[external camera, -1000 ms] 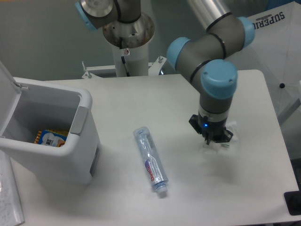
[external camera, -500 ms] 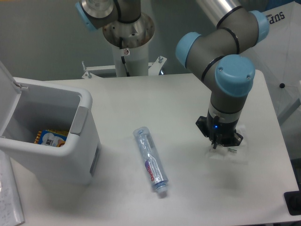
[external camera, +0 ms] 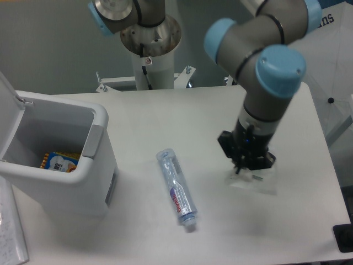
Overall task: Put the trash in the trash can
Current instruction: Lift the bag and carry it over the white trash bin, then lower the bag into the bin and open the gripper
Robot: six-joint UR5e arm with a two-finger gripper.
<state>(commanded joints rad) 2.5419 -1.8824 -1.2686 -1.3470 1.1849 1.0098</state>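
A slim clear bottle with a red-and-blue label and white cap lies flat on the table's middle. To its right my gripper points down, shut on the top of a thin translucent plastic bag, which hangs from the fingers well above the table. The white trash can stands at the left with its lid flipped open and its grey handle facing the bottle. The gripper is far to the right of the can.
A colourful packet lies inside the can. The arm's base column rises behind the table. A white sheet lies at the front left. A black object sits at the front right corner.
The gripper has risen and shifted a little left and forward. The plastic bag has come up off the table with it. The bottle and the can have not moved.
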